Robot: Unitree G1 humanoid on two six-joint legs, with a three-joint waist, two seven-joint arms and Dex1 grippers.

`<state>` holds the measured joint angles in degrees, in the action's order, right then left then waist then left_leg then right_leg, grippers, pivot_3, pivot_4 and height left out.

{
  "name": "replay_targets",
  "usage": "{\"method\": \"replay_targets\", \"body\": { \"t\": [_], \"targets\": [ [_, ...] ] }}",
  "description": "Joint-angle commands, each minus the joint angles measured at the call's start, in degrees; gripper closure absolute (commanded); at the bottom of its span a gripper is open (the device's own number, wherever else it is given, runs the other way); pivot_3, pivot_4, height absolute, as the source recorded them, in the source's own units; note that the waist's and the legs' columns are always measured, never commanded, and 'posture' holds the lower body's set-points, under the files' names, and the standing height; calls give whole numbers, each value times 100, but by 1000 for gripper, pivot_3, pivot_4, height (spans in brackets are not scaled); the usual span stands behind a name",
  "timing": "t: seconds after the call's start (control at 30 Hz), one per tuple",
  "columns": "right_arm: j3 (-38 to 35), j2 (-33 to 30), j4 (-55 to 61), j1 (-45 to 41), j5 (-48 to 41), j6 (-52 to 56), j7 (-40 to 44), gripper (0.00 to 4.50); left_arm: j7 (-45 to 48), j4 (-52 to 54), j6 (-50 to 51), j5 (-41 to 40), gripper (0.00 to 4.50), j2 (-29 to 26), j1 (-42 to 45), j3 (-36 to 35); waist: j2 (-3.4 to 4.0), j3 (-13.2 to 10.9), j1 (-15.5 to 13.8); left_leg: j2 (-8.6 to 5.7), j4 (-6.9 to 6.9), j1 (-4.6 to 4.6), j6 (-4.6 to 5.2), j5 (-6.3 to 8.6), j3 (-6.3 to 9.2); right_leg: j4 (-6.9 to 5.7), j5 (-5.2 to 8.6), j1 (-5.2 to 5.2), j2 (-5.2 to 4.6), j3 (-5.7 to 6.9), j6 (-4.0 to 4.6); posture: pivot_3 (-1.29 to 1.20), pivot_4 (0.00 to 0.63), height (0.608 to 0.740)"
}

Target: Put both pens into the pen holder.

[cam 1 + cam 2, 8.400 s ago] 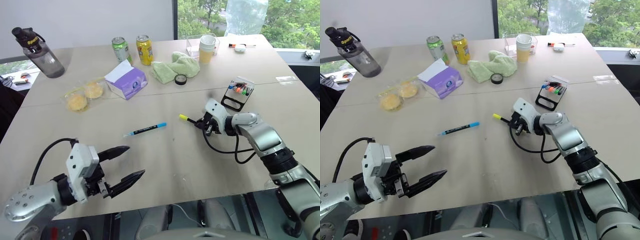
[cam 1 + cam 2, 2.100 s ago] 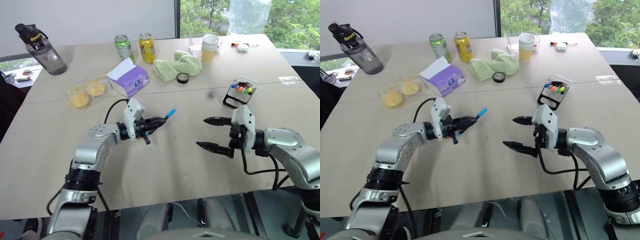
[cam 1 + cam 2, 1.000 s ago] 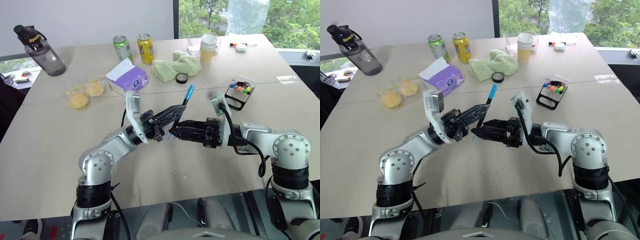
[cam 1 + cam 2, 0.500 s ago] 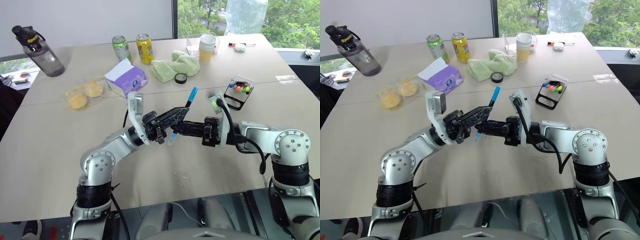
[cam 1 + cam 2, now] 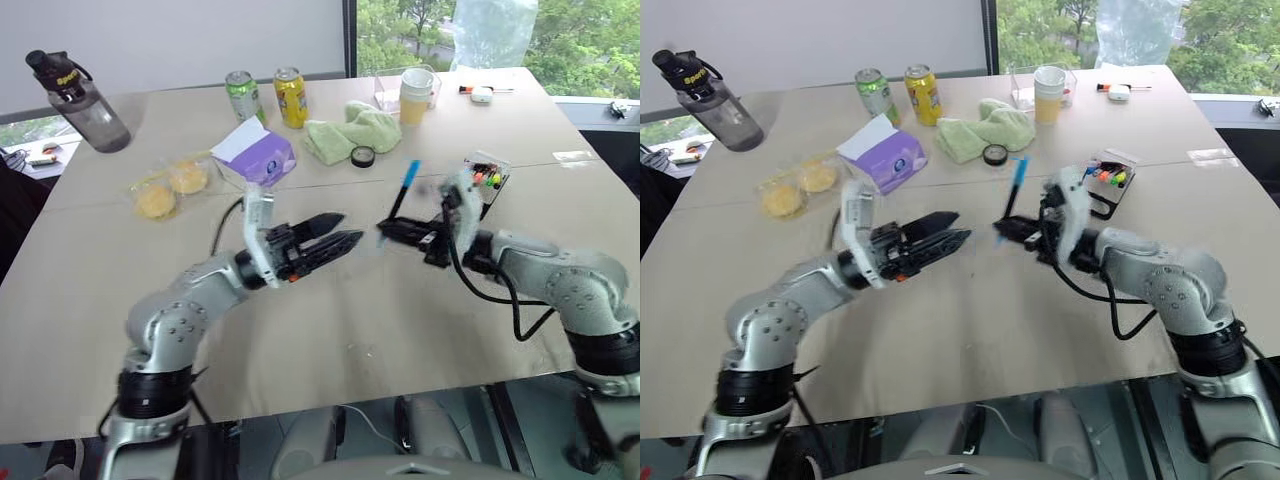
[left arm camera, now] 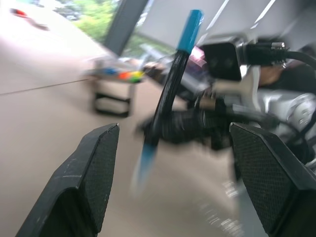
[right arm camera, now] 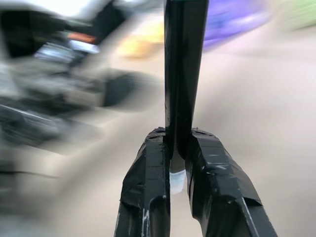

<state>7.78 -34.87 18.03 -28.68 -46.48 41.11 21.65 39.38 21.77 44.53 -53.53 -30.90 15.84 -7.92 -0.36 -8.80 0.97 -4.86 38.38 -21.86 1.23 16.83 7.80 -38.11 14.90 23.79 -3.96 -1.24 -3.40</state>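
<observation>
The left eye view shows the right gripper (image 5: 392, 231) held above the tabletop (image 5: 330, 330), its fingers pinching the light-blue pen (image 5: 403, 191) low on the barrel. The pen stands nearly upright, leaning a little, with one blue end pointing up and the shorter blue end just below the fingers. The right wrist view shows the same grip from close in: the two black fingers (image 7: 148, 192) are pressed against either side of the dark barrel.

The left gripper (image 5: 338, 232) hangs a short way to the left of the pen, apart from it, with its fingers spread and nothing between them. In the left wrist view the two finger pads (image 6: 91, 173) stand wide apart, and the pen appears in the gap beyond them, held by the other arm.

The pen holder (image 5: 478, 184) sits on the tabletop just behind and to the right of the right gripper, with coloured marker caps showing under its clear top. Whether the yellow pen is among them cannot be told.

Farther back on the tabletop lie a purple tissue box (image 5: 255, 155), two drink cans (image 5: 265, 97), a green cloth (image 5: 352, 132), a roll of black tape (image 5: 362, 157), a pale cup (image 5: 416, 94) and a dark water bottle (image 5: 78, 95).
</observation>
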Motion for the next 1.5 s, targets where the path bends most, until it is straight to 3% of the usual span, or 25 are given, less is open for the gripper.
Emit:
{"method": "replay_targets", "body": {
  "t": [0.03, 0.23, 0.4, 0.93, 1.17, 1.47, 1.5],
  "targets": [
    [38, -134, -227, -42, 1511, -1710, 500, 4482, 186, 485, -174, 471, 823, -395, -127, 214, 1, 0, 9, 3, -4, 1, 0, 0, -4, 2, 0, 0, -4, -5, 0, 0, 150, 740],
    [34, -595, -1125, 106, 4024, -4494, 508, 4482, 20, 931, -351, 1077, 823, -589, -143, 579, 0, 0, -38, 1, -6, 1, -1, 0, -4, 6, 0, 1, -8, -6, 0, 0, 150, 740],
    [-248, -502, -1894, -227, 4820, -5386, 123, 4482, -226, 1112, -332, 1205, 823, -432, 82, 651, 1, -1, -5, 4, -6, 3, -2, -1, -7, 3, -1, 1, -7, -12, 1, 0, 150, 740],
    [-434, -162, -3983, -772, 5186, -6217, 171, 4482, -483, 1258, -414, 1420, 823, -218, 174, 704, 2, -2, -3, 5, -8, 5, -1, -1, -14, 5, -1, 0, -6, -21, 1, 0, 150, 740],
    [-451, -151, -4183, -748, 5161, -6282, 206, 4482, -551, 1329, -780, 1340, 823, 76, 373, 528, 2, -2, -3, 5, -8, 5, -2, -1, -14, 4, -1, 0, -6, -22, 1, 0, 150, 740],
    [-471, -109, -4326, -805, 5202, -6168, 139, 4482, -515, 1310, -966, 1485, 823, 62, 484, 592, 2, -2, -1, 6, -7, 6, -2, -1, -17, 3, -1, 0, -6, -22, 1, 0, 150, 740],
    [-490, -100, -4332, -814, 5184, -6078, 134, 3982, -524, 1304, -968, 1495, 795, 63, 493, 601, 2, -2, -1, 6, -7, 6, -2, -1, -17, 3, -1, 0, -6, -22, 1, 0, 150, 740]
  ]
}}
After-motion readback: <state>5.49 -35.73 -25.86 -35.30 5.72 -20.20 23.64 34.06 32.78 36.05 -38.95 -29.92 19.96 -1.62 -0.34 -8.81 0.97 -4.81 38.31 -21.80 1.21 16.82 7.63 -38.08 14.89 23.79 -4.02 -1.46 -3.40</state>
